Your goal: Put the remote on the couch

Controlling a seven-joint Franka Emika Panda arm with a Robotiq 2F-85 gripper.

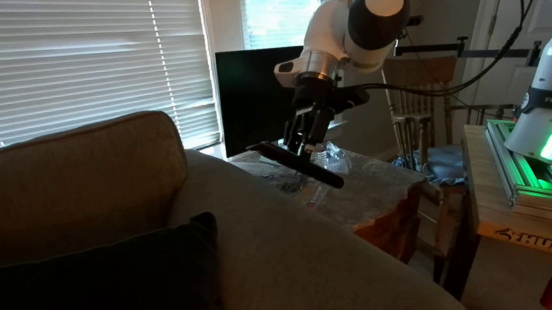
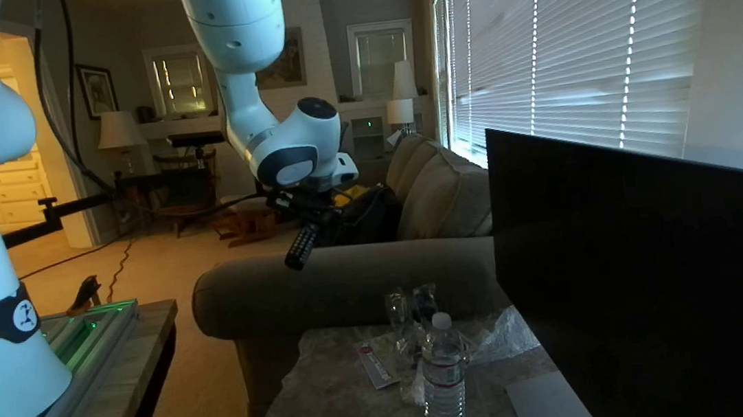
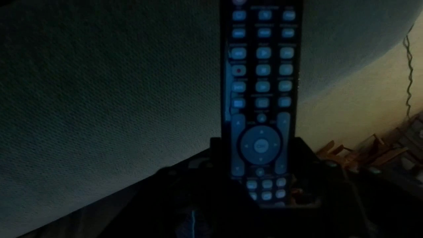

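The remote (image 1: 296, 163) is a long black bar held in the air, tilted, in both exterior views. It also shows near the couch arm's top edge in an exterior view (image 2: 302, 246). In the wrist view the remote (image 3: 262, 87) has its buttons facing the camera. My gripper (image 1: 303, 145) is shut on the remote, with a finger on each long side, as the wrist view (image 3: 257, 148) shows. The beige couch (image 1: 273, 244) shows its rounded arm in an exterior view (image 2: 352, 283), and its fabric lies below the remote in the wrist view (image 3: 115, 99).
A dark cushion (image 1: 104, 291) lies on the couch. Beside the couch arm stands a side table (image 2: 338, 412) with a water bottle (image 2: 443, 374), plastic wrapping and a TV screen (image 2: 640, 263). A wooden chair (image 1: 422, 99) stands behind. The robot base sits on a workbench (image 1: 486, 197).
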